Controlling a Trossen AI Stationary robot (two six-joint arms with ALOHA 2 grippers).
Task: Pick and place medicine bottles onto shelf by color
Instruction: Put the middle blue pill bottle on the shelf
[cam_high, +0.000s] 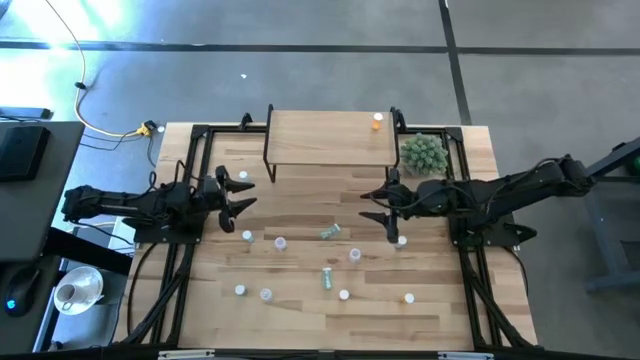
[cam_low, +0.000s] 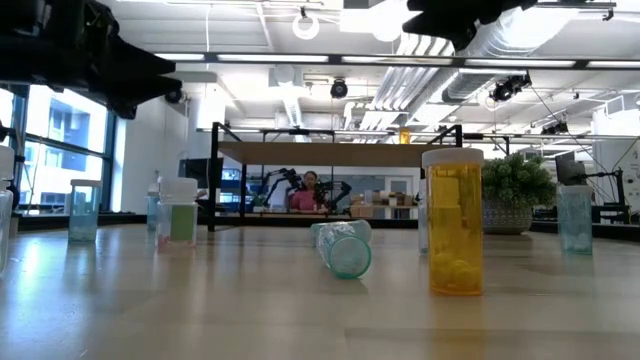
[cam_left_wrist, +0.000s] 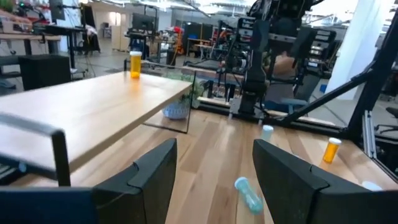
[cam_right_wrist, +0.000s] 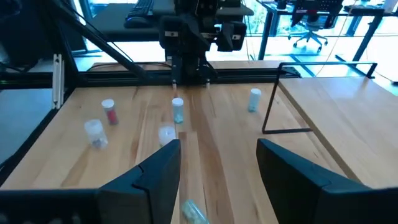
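The shelf stands at the table's far middle on thin black legs, with one orange bottle upright near its right end; that bottle also shows in the left wrist view. Several small white-capped bottles stand or lie on the table in front of it, among them a lying green one and an upright one beside my right gripper. My left gripper is open and empty left of the shelf, above the table. My right gripper is open and empty right of centre, in front of the shelf.
A spiky green plant ball sits right of the shelf. Two bottles stand near my left gripper. In the low view an orange bottle and a lying green one are nearest. Black frame rails run along both table sides.
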